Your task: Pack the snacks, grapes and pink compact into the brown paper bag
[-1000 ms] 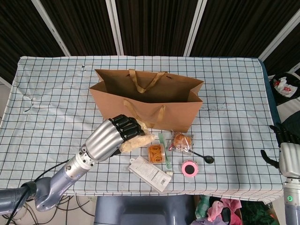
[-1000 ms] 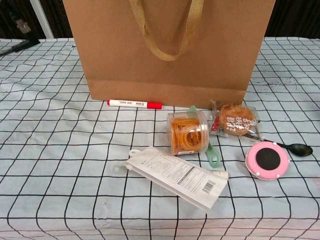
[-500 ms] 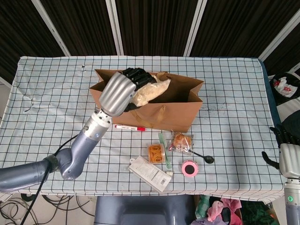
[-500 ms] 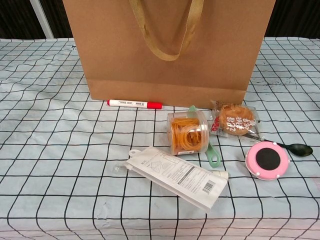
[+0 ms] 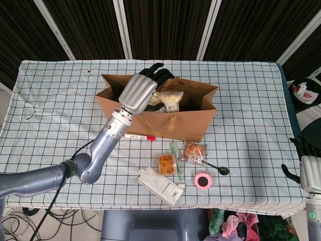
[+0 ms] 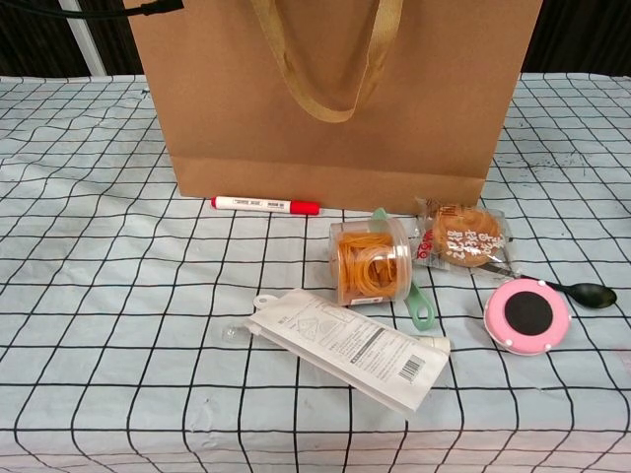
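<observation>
The brown paper bag [image 5: 165, 123] stands open at mid-table and fills the top of the chest view [image 6: 335, 99]. My left hand [image 5: 138, 93] hovers over the bag's mouth with its fingers spread. A pale snack packet [image 5: 169, 99] lies just inside the bag, beside the palm. In front of the bag are a wrapped cookie snack [image 5: 194, 152] [image 6: 463, 236] and the pink compact [image 5: 202, 180] [image 6: 527, 315]. My right hand [image 5: 311, 170] waits at the table's right edge, fingers apart and empty. No grapes are visible.
In front of the bag lie a red marker [image 5: 139, 136] [image 6: 264, 204], a clear jar of orange rubber bands [image 5: 166, 163] [image 6: 370, 261], a white flat packet [image 5: 160, 186] [image 6: 345, 347], a black spoon [image 5: 218, 168] [image 6: 582, 293] and a green tool [image 6: 419, 305].
My left hand carried the pale snack packet up from the table front to over the bag's mouth, then spread its fingers; the packet now lies inside the bag. The right hand stayed put.
</observation>
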Controlling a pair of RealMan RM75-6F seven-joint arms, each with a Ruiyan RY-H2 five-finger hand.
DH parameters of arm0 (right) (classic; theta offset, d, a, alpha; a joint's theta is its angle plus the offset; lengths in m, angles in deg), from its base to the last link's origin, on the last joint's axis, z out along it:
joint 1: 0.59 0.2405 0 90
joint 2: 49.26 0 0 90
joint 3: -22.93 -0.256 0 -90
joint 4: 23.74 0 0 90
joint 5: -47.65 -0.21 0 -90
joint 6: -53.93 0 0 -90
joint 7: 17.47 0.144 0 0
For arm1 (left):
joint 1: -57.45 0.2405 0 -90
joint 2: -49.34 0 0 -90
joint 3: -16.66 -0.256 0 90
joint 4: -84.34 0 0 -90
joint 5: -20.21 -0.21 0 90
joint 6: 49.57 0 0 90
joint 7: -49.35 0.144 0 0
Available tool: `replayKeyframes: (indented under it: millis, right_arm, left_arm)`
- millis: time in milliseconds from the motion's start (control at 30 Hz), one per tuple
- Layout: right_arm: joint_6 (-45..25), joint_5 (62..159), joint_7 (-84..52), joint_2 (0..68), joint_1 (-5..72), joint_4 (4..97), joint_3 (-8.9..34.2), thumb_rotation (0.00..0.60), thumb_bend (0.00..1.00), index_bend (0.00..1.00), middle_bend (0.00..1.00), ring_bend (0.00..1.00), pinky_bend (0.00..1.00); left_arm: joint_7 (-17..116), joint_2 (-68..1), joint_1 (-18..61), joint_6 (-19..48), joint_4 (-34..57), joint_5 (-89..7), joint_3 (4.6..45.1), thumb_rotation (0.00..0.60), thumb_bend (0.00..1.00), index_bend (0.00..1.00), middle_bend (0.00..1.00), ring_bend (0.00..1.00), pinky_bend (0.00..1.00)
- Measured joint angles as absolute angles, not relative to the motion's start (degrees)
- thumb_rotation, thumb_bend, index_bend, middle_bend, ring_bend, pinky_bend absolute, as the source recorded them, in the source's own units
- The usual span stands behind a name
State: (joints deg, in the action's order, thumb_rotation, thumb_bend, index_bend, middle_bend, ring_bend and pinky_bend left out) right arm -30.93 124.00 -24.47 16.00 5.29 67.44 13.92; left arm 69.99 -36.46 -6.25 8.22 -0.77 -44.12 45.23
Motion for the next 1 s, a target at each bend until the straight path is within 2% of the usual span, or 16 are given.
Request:
replayKeyframes:
  millis: [133, 367, 633, 767, 1000]
  right_arm:
    - [-31.1, 124.3, -24.2, 15.9, 5.1, 67.6, 14.0, 0.600, 0.20, 0.17, 0.11, 0.20, 0.23]
    - [-31.2, 124.4, -24.3, 16.1, 5.0, 67.3, 14.1, 0.600, 0.21, 0.17, 0.11, 0.20, 0.23]
    - [-31.3, 124.6, -25.3, 17.1, 5.1, 66.3, 14.2, 0.600, 0.21, 0.17, 0.11, 0.20, 0.23]
    - [-31.5, 124.5, -25.5, 17.4, 5.0, 66.1, 14.3, 0.600, 0.20, 0.17, 0.11, 0.20, 0.23]
    - [-31.7, 124.5, -26.5, 17.3, 5.1, 66.7, 14.1, 0.600, 0.20, 0.17, 0.11, 0.20, 0.23]
  left_arm:
    - [74.5, -35.7, -6.6, 8.2, -2.8, -40.8, 44.9, 0.600, 0.01, 0.18, 0.11, 0.00, 0.18]
    - [76.2, -33.1, -5.3, 12.0, -7.7, -41.5, 44.4, 0.600, 0.02, 0.18, 0.14, 0.00, 0.21]
    - [72.0, -26.3, 1.7, 22.0, -15.9, -54.5, 42.3, 0.600, 0.02, 0.17, 0.15, 0.02, 0.23]
    - [65.6, -21.4, 7.3, 25.1, -19.7, -62.0, 37.8, 0.600, 0.02, 0.17, 0.15, 0.02, 0.25]
    - [53.6, -15.1, 13.1, 24.8, -20.0, -77.0, 24.7, 0.600, 0.02, 0.16, 0.14, 0.02, 0.23]
